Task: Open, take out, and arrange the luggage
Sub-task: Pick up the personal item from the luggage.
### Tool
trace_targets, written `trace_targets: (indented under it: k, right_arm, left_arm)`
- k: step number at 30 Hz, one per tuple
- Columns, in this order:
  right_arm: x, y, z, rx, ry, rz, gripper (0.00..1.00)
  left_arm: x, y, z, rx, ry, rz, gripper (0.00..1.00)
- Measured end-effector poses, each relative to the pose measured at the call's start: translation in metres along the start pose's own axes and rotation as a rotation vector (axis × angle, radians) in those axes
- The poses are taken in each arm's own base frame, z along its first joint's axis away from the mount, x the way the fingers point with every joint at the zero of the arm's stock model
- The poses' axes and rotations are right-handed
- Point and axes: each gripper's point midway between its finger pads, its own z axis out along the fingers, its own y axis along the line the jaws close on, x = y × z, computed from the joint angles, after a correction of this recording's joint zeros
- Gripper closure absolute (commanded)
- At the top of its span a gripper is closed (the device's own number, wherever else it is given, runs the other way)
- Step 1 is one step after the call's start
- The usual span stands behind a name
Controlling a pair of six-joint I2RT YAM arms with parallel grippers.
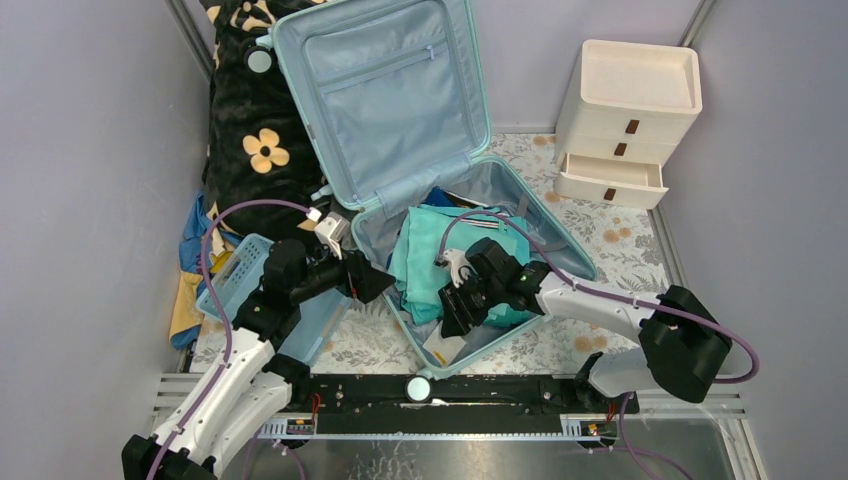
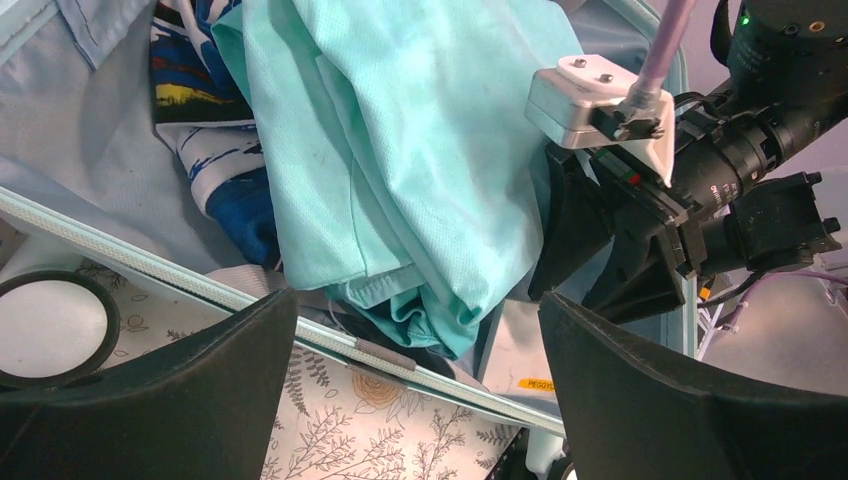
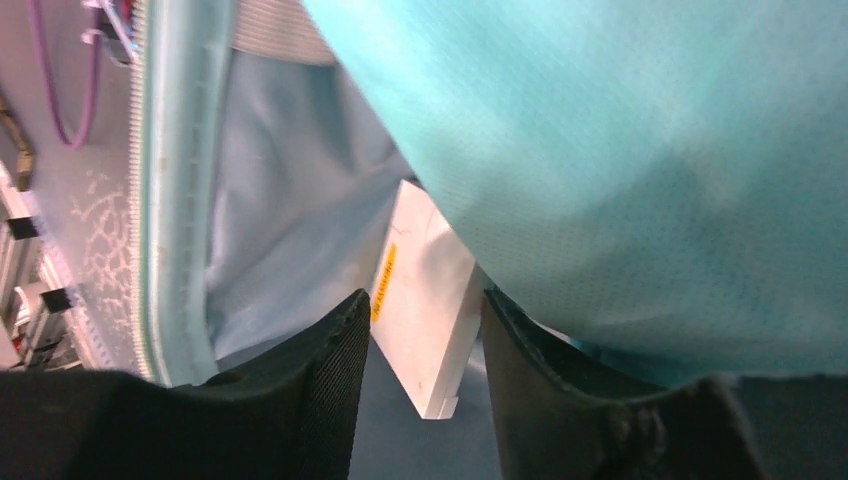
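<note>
right gripper (image 3: pixel 422 300) is filling the near edge of its wrist view, fingers sitting either side of a white box (image 3: pixel 425 250), just beside it; cannot tell if it is clamping. left gripper (image 2: pixel 415 400) is hanging released, holding nothing, at the case's left rim. the luggage (image 1: pixel 380 100) is lying open on the tabletop (image 1: pixel 600 340), lid up at the back beside a black floral blanket (image 1: pixel 250 130), base toward the arms. cream drawer unit (image 1: pixel 625 120) is standing back right, blue basket (image 1: pixel 235 275) by the left arm. teal garment (image 1: pixel 425 255) is piling in the base, box tucked under its near edge. step is looking like take-out, opening done. next move is calling for a firm pinch on the box, then lifting clear without dragging the garment.
</note>
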Motion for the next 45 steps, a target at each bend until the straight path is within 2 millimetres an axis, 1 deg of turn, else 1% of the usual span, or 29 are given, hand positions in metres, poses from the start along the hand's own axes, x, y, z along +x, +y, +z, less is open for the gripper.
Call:
trace_targets:
  k: [1, 3, 4, 8, 9, 12, 15, 17, 19, 22, 24, 28, 30, 32, 34, 36, 37, 38, 39, 41, 42, 43, 44, 45]
  right_arm:
    - [-0.003, 0.001, 0.0, -0.006, -0.011, -0.01, 0.56]
    - [-0.008, 0.006, -0.001, -0.029, -0.033, -0.024, 0.59]
    - [-0.011, 0.011, -0.002, -0.052, -0.044, -0.033, 0.62]
    - [-0.014, 0.027, -0.003, -0.134, -0.05, -0.049, 0.65]
    - [-0.012, 0.03, -0.003, -0.149, -0.041, -0.047, 0.65]
    - [-0.005, 0.032, -0.001, -0.16, -0.01, -0.037, 0.62]
    - [0.007, 0.025, 0.005, -0.143, 0.044, -0.014, 0.58]
    - [0.016, 0.019, 0.009, -0.13, 0.084, 0.005, 0.59]
    - [0.02, 0.016, 0.011, -0.12, 0.101, 0.013, 0.64]
    - [0.019, 0.013, 0.011, -0.104, 0.1, 0.003, 0.88]
    - [0.015, 0.009, 0.011, -0.077, 0.089, -0.011, 1.0]
    - [0.003, 0.011, 0.008, -0.069, 0.072, -0.051, 1.0]
    - [-0.005, 0.013, 0.003, -0.068, 0.063, -0.088, 1.0]
    - [-0.016, 0.016, -0.006, -0.077, 0.051, -0.144, 1.0]
    - [-0.034, 0.019, -0.023, -0.088, 0.019, -0.228, 1.0]
    - [-0.055, 0.024, -0.043, -0.1, -0.026, -0.324, 1.0]
    - [-0.065, 0.027, -0.057, -0.105, -0.043, -0.387, 1.0]
    - [-0.077, 0.032, -0.071, -0.113, -0.066, -0.454, 1.0]
    - [-0.086, 0.036, -0.081, -0.115, -0.088, -0.506, 1.0]
    - [-0.105, 0.043, -0.109, -0.115, -0.149, -0.607, 1.0]
    - [-0.113, 0.043, -0.121, -0.101, -0.182, -0.63, 1.0]
    - [-0.121, 0.038, -0.134, -0.077, -0.215, -0.636, 1.0]
    - [-0.131, 0.028, -0.149, -0.04, -0.254, -0.629, 1.0]
    - [-0.144, 0.011, -0.166, 0.022, -0.3, -0.61, 1.0]
  left_arm:
    - [-0.001, 0.0, 0.0, 0.001, -0.004, 0.002, 0.02]
    - [-0.002, 0.0, 0.0, 0.003, -0.008, 0.005, 0.02]
    - [-0.002, -0.001, 0.0, 0.003, -0.009, 0.005, 0.02]
    - [-0.003, -0.001, 0.0, 0.004, -0.013, 0.008, 0.02]
    - [-0.003, -0.001, 0.0, 0.004, -0.013, 0.008, 0.02]
    - [-0.004, -0.001, 0.0, 0.005, -0.016, 0.006, 0.02]
    - [-0.005, -0.003, -0.001, 0.007, -0.022, 0.005, 0.02]
    - [-0.007, -0.004, -0.002, 0.009, -0.029, 0.007, 0.02]
    - [-0.008, -0.006, -0.004, 0.011, -0.038, 0.007, 0.02]
    - [-0.01, -0.007, -0.005, 0.015, -0.048, 0.011, 0.02]
    - [-0.011, -0.008, -0.006, 0.016, -0.051, 0.012, 0.02]
    - [-0.011, -0.008, -0.005, 0.015, -0.048, 0.011, 0.02]
    - [-0.013, -0.008, -0.005, 0.014, -0.047, 0.013, 0.02]
    - [-0.021, -0.01, -0.005, 0.015, -0.05, 0.022, 0.02]
    - [-0.037, -0.015, -0.005, 0.02, -0.067, 0.048, 0.02]
    - [-0.059, -0.021, -0.006, 0.029, -0.097, 0.084, 0.02]
    - [-0.069, -0.025, -0.007, 0.033, -0.113, 0.101, 0.02]
    - [-0.083, -0.029, -0.008, 0.039, -0.133, 0.124, 0.02]
    - [-0.093, -0.032, -0.008, 0.043, -0.151, 0.143, 0.02]
    - [-0.113, -0.038, -0.007, 0.055, -0.18, 0.179, 0.02]
    - [-0.123, -0.041, -0.006, 0.062, -0.196, 0.199, 0.02]
    - [-0.13, -0.043, -0.005, 0.068, -0.206, 0.211, 0.02]
    - [-0.136, -0.044, -0.004, 0.074, -0.217, 0.223, 0.02]
    - [-0.141, -0.045, -0.002, 0.08, -0.228, 0.235, 0.02]
